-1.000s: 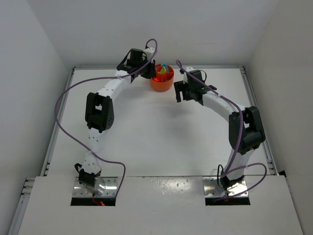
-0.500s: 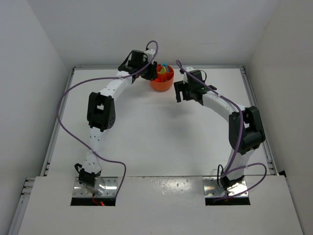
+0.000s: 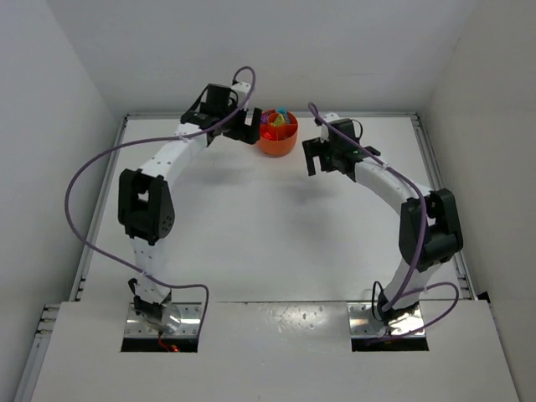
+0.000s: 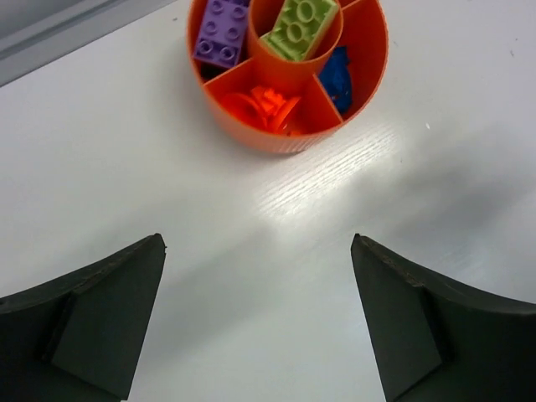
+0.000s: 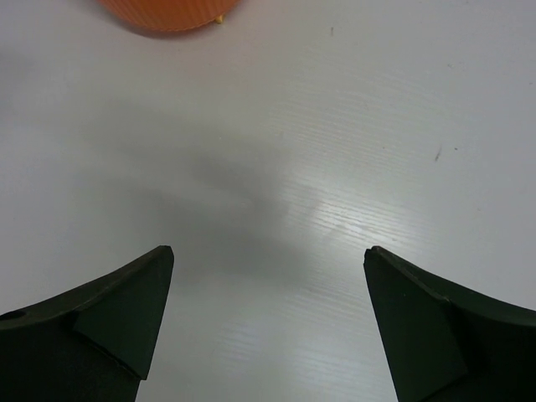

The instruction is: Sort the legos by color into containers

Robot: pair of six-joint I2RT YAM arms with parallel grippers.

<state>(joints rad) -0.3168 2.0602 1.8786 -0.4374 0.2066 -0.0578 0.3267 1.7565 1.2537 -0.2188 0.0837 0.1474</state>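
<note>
The left arm point(image 3: 159, 163) arches to the far edge of the white, faintly grained table point(image 4: 251, 209). The left gripper point(image 4: 258, 243) is spread wide and empty. Mid far edge sits the round, rib-walled orange dish point(image 4: 276, 142), holding a studded purple brick point(image 4: 222, 33), a lime green brick point(image 4: 300, 27), blue pieces point(image 4: 337, 75) and rounded orange bits point(image 4: 266, 105). Right of it hangs the right gripper point(image 5: 268, 251), released and empty.

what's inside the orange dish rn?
In the left wrist view: purple brick at left, lime green brick in centre cup, blue pieces at right, orange rounded bits nearest. Far side is cropped; anything under these pieces is hidden.
</note>
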